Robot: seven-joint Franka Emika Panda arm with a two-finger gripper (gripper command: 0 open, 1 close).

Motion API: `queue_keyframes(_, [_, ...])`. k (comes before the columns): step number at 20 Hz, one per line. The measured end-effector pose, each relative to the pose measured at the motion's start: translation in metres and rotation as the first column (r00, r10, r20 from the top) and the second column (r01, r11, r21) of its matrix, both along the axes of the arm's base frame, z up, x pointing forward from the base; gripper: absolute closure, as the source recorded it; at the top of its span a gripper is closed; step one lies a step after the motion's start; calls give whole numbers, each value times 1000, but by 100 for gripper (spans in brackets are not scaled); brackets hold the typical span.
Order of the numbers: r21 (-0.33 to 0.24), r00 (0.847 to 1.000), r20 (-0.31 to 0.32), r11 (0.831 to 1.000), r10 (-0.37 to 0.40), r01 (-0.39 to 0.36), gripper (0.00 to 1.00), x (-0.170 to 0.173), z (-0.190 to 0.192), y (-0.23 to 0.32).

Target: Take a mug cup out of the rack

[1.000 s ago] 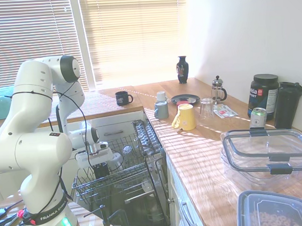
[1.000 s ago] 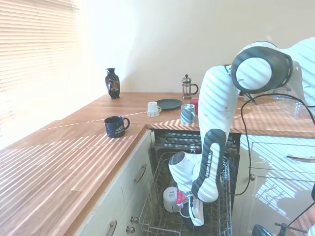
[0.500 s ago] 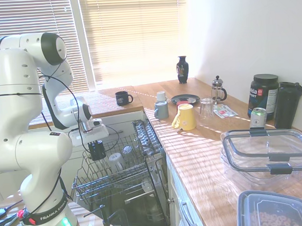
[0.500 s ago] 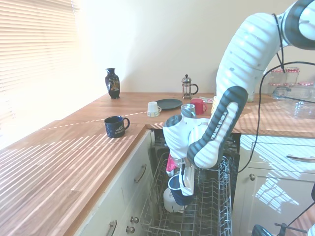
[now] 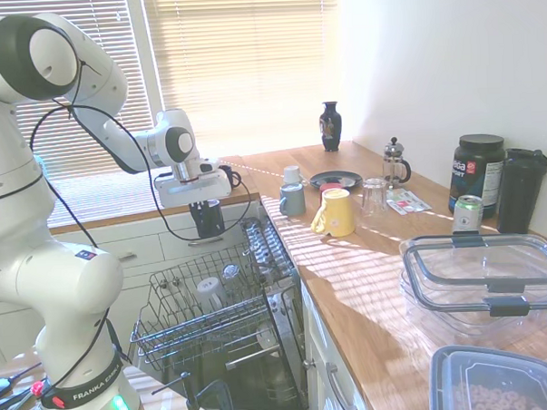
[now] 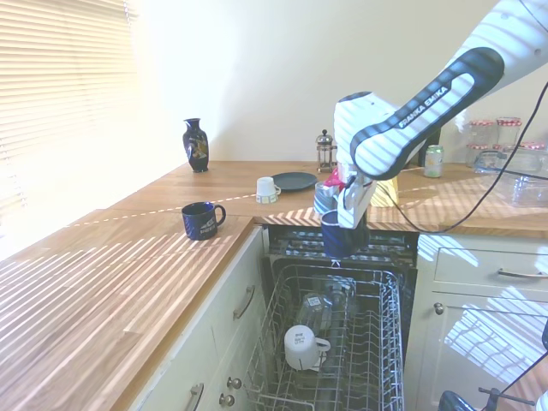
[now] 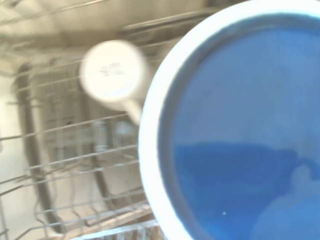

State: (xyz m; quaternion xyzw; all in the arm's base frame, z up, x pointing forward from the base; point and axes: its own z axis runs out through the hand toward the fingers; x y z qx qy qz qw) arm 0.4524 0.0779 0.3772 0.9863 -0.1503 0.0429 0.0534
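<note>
Second exterior view | fingers [image 6: 346, 224] grip mug cup [image 6: 339, 239] | lifted above rack [image 6: 377, 342] since earlier

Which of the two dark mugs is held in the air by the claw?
The plain glossy navy blue mug, hanging above the grey wire dishwasher rack. The dark printed mug stands untouched on the wooden counter.

Dark mug cup [image 6: 339, 235] with blue inside, grey wire rack [image 6: 377, 342], white cup [image 6: 303, 348]

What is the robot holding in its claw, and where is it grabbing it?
The gripper holds the dark mug cup at its top rim, so it hangs below the fingers, lifted clear above the rack. A white cup sits in the rack.
</note>
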Motion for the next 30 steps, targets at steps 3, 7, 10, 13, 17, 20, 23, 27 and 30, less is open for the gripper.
queue_keyframes(3, [29, 997, -3, 996, -83, 83, 100, 11, 12, -51])
queue_keyframes(7, [65, 980, -21, 978, -195, 196, 100, 34, 15, -97])
queue_keyframes(10, [79, 967, -47, 964, -249, 252, 100, 60, 18, -124])
queue_keyframes(13, [77, 956, -64, 954, -285, 290, 100, 86, 27, -145])
queue_keyframes(17, [68, 948, -85, 948, -305, 311, 100, 115, 38, -159])
queue_keyframes(20, [57, 942, -108, 944, -316, 324, 100, 131, 25, -167])
queue_keyframes(23, [45, 935, -128, 940, -330, 338, 100, 142, 7, -177])
queue_keyframes(27, [34, 929, -138, 936, -343, 350, 100, 156, -2, -186])
queue_keyframes(30, [13, 926, -148, 935, -348, 353, 100, 166, -1, -193])
